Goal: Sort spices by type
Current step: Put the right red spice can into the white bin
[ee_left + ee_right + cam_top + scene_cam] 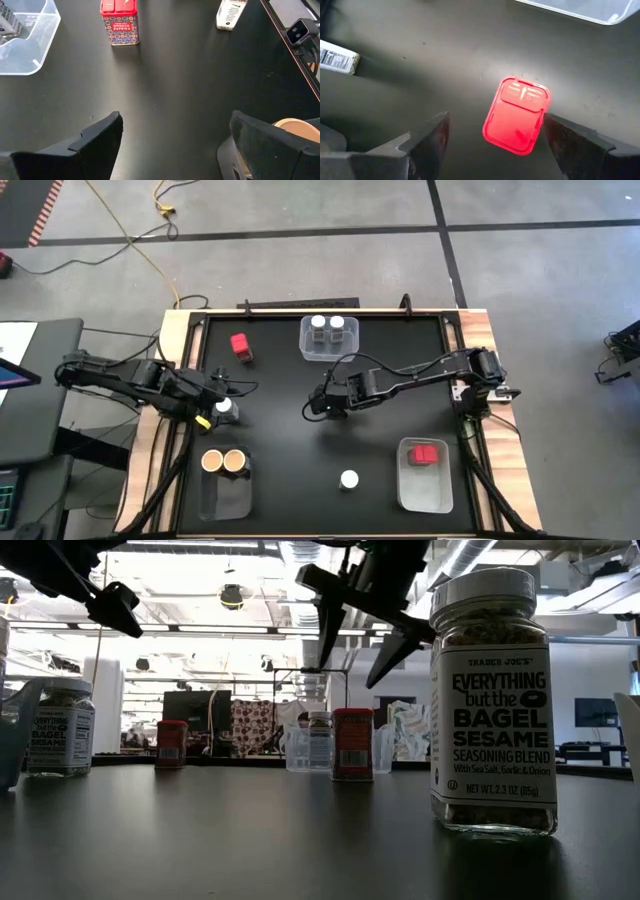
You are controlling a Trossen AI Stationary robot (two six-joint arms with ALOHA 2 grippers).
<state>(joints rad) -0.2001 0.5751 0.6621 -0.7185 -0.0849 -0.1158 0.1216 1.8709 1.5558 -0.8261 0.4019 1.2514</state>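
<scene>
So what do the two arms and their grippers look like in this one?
Both arms are dark, jointed, with black cables looping along them. The left arm carries a small yellow mark near its gripper. The right arm has a light patch at its base end. The right gripper and the left one both have two broad, flat, matte black fingers.

The table [380,440] is showing a matt black top with pale wood edging. The 3 bins [425,485] are looking like clear glossy plastic. The nearest jar [493,700] is appearing glassy under a paper label, and the red tin [119,22] is gleaming.
</scene>
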